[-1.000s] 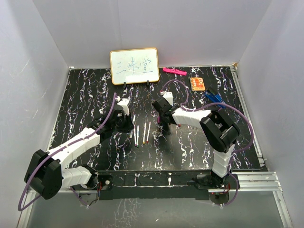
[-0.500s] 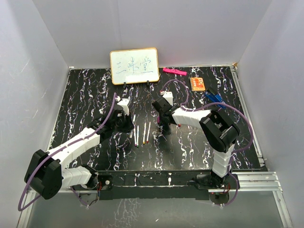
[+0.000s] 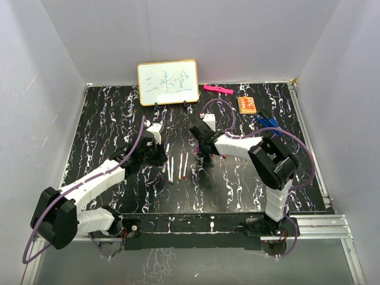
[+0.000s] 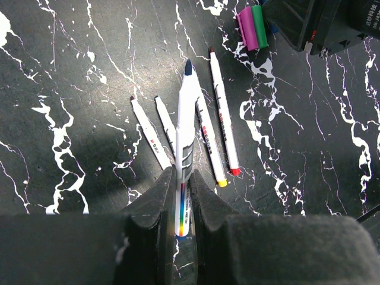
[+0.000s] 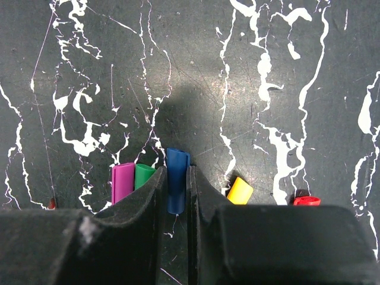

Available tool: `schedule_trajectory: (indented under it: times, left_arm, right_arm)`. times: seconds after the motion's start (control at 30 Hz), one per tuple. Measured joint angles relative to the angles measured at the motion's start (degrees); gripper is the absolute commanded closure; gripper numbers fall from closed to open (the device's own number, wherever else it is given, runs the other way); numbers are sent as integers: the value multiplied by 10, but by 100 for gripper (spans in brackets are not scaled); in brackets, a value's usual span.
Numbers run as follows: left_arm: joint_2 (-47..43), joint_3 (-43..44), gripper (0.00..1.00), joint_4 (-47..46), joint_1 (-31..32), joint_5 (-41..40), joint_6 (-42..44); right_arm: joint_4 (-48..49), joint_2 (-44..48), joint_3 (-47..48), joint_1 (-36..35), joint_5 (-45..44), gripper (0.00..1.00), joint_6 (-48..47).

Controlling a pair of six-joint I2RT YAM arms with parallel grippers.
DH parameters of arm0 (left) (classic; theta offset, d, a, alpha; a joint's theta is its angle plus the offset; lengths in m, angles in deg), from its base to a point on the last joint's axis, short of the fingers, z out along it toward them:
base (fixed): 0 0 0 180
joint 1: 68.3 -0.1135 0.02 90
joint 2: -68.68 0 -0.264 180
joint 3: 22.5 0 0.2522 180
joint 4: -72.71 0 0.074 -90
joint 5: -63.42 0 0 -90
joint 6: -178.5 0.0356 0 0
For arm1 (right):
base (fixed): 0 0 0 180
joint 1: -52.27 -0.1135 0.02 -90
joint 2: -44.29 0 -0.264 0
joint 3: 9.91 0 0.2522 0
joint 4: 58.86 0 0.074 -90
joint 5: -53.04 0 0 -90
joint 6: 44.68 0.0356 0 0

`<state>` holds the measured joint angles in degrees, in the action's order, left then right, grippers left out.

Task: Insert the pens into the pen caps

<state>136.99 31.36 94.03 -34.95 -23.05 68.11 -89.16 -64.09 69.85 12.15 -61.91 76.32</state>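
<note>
The table (image 3: 107,119) is a glossy black slab veined with white, like marble. At its far edge stands a wood-framed whiteboard (image 3: 168,82) with rounded corners.

The left gripper (image 4: 183,178) has blunt matte black fingers, clamped tight on a blue-tipped pen (image 4: 185,113). This pen has a slim white plastic barrel with a rainbow stripe near the grip, and it is held above the others. Four more pens (image 4: 222,113) lie loosely fanned on the table under it; one has a yellow tip and one a red.

The right gripper (image 5: 176,172) is pinched on a short blue cap (image 5: 176,189), a smooth tube with its open end forward. On the table beside its fingers lie the purple cap (image 5: 123,183) and green cap (image 5: 143,176), touching each other, and on the other side the yellow cap (image 5: 240,191) and red cap (image 5: 306,200).

Compared with a second ago, the right wrist has edged slightly toward the whiteboard. The left arm is unchanged.

The whiteboard carries three handwritten blue Chinese characters. The red print on the pens is too small to read.
</note>
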Motion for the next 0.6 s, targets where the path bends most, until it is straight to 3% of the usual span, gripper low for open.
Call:
schedule_trajectory:
  times: [0.33,0.43,0.6]
  left_arm:
    - [-1,0,100,-11,0,9,9]
    - [-6,-2,100,-33,0,24,7]
    - [-14,-30,100,-119,0,78,-12]
  right_arm:
    - [-30,25,2,9,-13,100,-19]
    - [-16,75,0,11,-15,100,-39]
    - [88,203,-39,12,-1,100,-73]
